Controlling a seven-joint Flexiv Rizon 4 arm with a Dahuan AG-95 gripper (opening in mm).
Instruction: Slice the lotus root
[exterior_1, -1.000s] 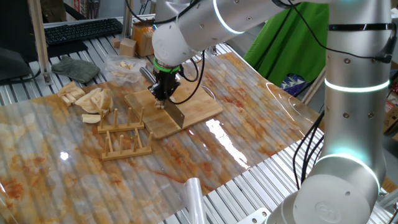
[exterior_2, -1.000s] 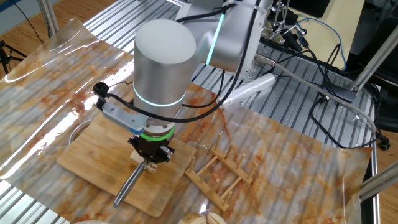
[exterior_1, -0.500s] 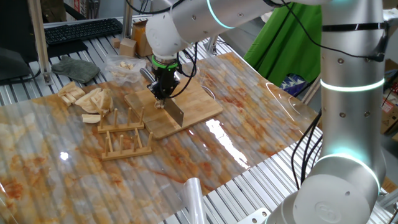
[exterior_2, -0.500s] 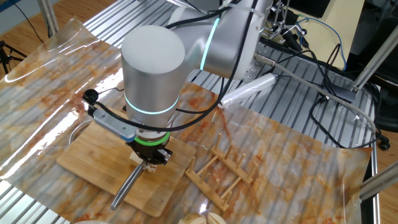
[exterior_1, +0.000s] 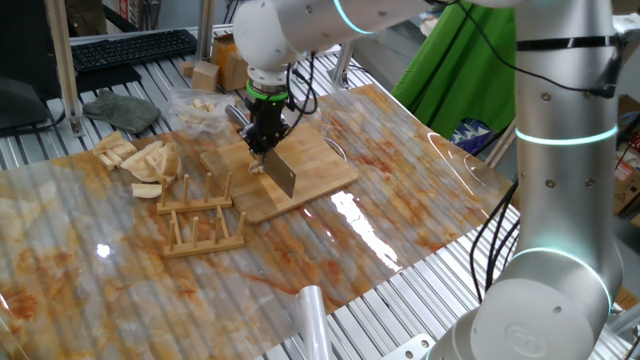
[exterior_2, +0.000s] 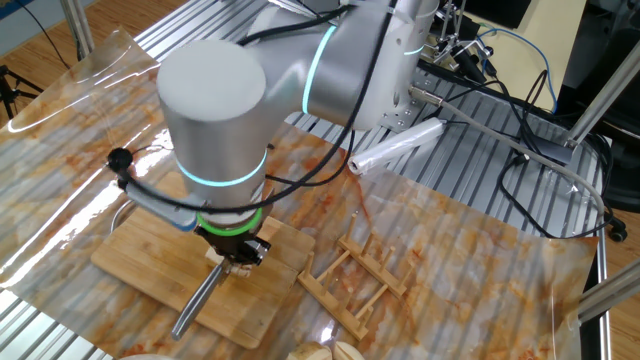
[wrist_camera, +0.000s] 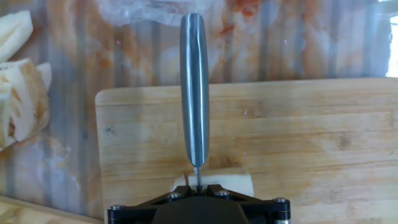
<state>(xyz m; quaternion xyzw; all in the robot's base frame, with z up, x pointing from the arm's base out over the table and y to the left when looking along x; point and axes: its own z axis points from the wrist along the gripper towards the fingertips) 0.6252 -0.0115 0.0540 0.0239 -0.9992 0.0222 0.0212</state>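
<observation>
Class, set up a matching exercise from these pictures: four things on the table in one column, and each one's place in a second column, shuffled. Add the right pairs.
Things:
1. lotus root
2. knife
3. wooden rack
4. heap of tan slices

Places:
A. on the marbled mat, beside the bamboo board
B. held in the pincer
C. on the bamboo board, under the blade
D. on the mat near the plastic bag

Pairs: 1-C, 2-B, 3-A, 4-D
</observation>
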